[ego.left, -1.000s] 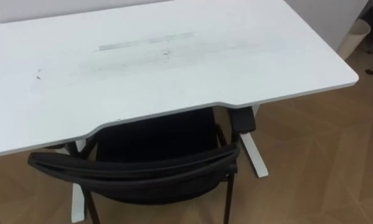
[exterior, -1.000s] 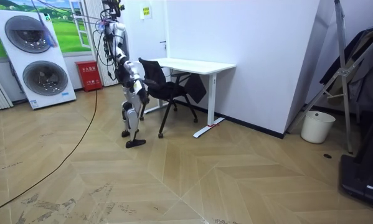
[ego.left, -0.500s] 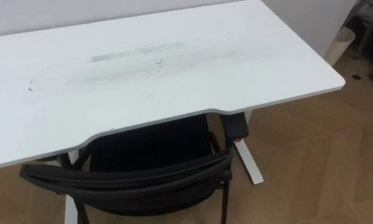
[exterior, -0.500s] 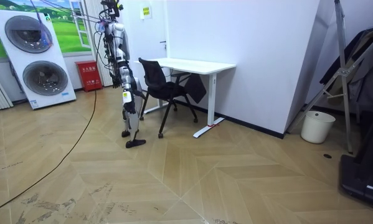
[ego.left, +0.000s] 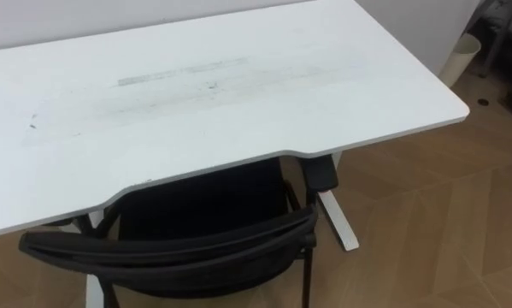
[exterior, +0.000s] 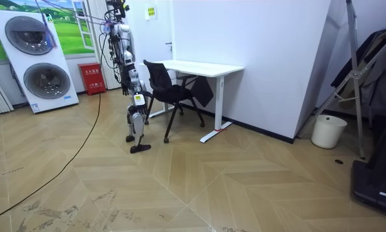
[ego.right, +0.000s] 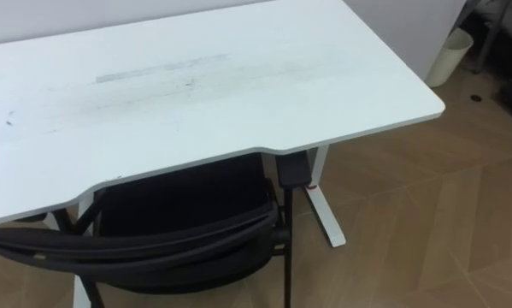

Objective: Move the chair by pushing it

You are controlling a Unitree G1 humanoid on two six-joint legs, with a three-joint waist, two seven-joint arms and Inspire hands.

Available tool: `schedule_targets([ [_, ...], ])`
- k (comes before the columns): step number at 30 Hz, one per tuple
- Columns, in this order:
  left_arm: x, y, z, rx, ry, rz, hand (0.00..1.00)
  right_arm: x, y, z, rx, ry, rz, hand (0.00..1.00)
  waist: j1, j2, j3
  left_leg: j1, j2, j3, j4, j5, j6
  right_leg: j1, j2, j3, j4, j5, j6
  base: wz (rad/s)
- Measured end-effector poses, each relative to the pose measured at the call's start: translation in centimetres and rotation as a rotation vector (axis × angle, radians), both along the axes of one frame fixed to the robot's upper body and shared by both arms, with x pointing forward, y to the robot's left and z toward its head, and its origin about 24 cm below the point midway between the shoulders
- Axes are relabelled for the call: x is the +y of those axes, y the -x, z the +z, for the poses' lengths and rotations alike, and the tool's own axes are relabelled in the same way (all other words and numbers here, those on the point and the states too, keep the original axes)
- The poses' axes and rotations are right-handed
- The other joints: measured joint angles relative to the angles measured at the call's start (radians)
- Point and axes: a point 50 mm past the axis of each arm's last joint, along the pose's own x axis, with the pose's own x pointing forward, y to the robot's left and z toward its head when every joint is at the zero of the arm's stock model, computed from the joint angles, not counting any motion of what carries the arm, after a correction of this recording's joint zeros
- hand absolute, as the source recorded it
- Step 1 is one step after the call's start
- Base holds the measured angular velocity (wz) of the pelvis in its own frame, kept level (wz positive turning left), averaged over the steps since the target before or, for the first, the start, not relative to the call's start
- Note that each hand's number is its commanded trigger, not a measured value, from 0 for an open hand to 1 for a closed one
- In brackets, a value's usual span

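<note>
My right hand (exterior: 136, 98) hangs low beside my hip in the room view, apart from the chair (ego.left: 196, 205). It is too small there to tell whether it is released or clenched. One second ago the same arm reached forward to the chair's backrest (ego.left: 166, 246); now it is lowered. The chair itself stands where it stood, and the slide of the eye views is the camera's own.

Chair: black, with its seat partly under the white counter (ego.left: 196, 94) and its curved backrest nearest me, outside the counter's front edge. I stand just behind it, facing the counter.

Right armrest (ego.left: 322, 171): under the counter's edge, close beside the counter's white leg (ego.left: 337, 218).

Surroundings: a pale waste bin (ego.left: 459, 56) stands on the wooden floor (ego.left: 426, 222) beyond the counter's right corner. Two stacked washing machines (exterior: 38, 58) and a red box (exterior: 91, 77) are at the room view's left.
</note>
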Motion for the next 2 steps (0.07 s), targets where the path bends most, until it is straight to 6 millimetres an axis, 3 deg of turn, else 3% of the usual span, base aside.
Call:
schedule_targets([
  [2,-0.11,-0.83,-0.03,-0.011,0.003,-0.027,0.0,0.55,-0.47,-0.14,-0.003,-0.02,0.039,0.0,0.0,0.001,0.0003,-0.001,0.0,-0.001,0.0,0.0,0.0,0.0,0.0,0.0,0.0,0.0,0.0,0.0],
])
